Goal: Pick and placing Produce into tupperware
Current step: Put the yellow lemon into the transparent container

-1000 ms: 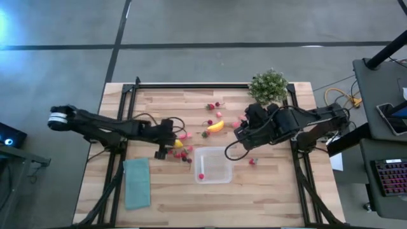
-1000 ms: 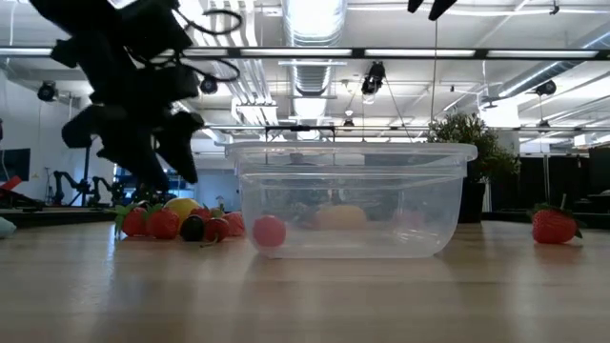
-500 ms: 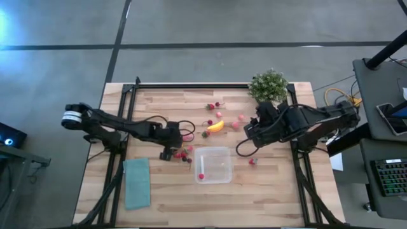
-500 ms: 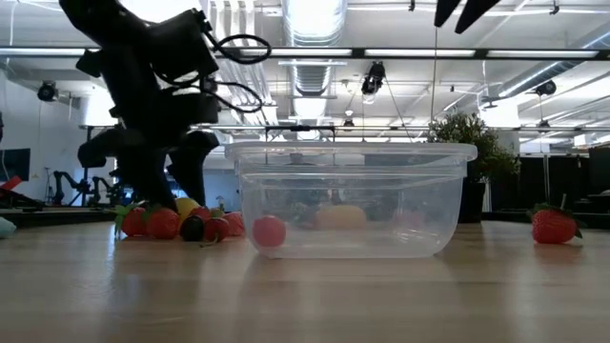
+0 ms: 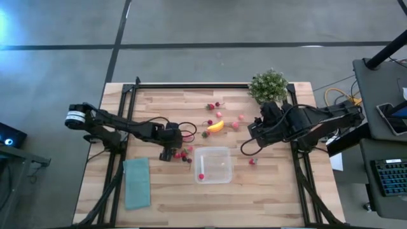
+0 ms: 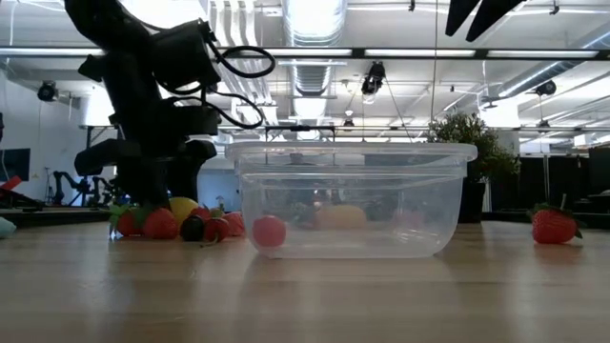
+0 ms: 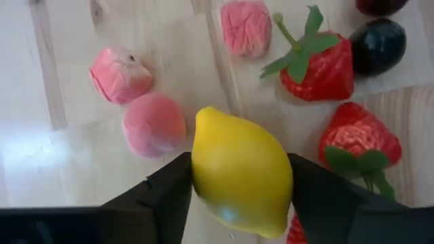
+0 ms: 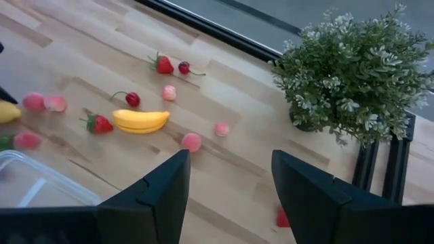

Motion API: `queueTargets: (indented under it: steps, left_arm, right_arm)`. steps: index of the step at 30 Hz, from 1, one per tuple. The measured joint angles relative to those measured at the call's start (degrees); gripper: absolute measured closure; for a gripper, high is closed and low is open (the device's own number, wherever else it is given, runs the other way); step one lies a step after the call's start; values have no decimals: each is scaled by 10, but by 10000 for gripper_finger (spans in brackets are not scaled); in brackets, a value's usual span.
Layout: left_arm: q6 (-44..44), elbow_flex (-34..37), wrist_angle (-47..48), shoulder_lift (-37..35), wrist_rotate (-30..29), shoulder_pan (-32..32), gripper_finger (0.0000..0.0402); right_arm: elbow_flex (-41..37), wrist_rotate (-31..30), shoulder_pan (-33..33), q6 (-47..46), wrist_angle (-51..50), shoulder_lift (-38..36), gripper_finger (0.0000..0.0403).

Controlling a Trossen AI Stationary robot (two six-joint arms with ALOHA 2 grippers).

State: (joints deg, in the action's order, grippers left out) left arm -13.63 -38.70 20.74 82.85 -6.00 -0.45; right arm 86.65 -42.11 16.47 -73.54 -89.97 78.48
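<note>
While its two dark fingers (image 7: pixel 159 196) press the flanks of the yellow lemon (image 7: pixel 242 171), the left gripper (image 5: pixel 166 151) stands low among the strawberries (image 7: pixel 319 64) and pink berries (image 7: pixel 154 124) — just off the clear tupperware's (image 5: pixel 213 165) left wall, mid-table. Its arm stretches flat from the table's left edge. The right gripper (image 5: pixel 253 131) — jaws parted, empty — hangs raised near the potted plant (image 5: pixel 268 85) at the far right corner.

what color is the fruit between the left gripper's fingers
Yellow: a lemon, seen best in the left wrist view.
</note>
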Motion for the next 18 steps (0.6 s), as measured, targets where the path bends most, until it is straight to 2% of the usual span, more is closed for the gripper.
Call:
queueTargets:
  steps: [7, 12, 16, 18]
  left_arm:
    - [47, -1, 9, -20, -1, 0, 210]
    - [73, -33, 23, -77, -1, 0, 195]
    - [73, -71, 25, -127, 2, 0, 208]
    - [73, -89, 18, -143, 24, 0, 211]
  right_arm:
    - [-3, 0, 0, 1, 0, 0, 202]
    - [-8, 0, 0, 1, 0, 0, 202]
    - [-12, 0, 0, 1, 0, -1, 202]
    - [-16, 0, 0, 1, 1, -1, 202]
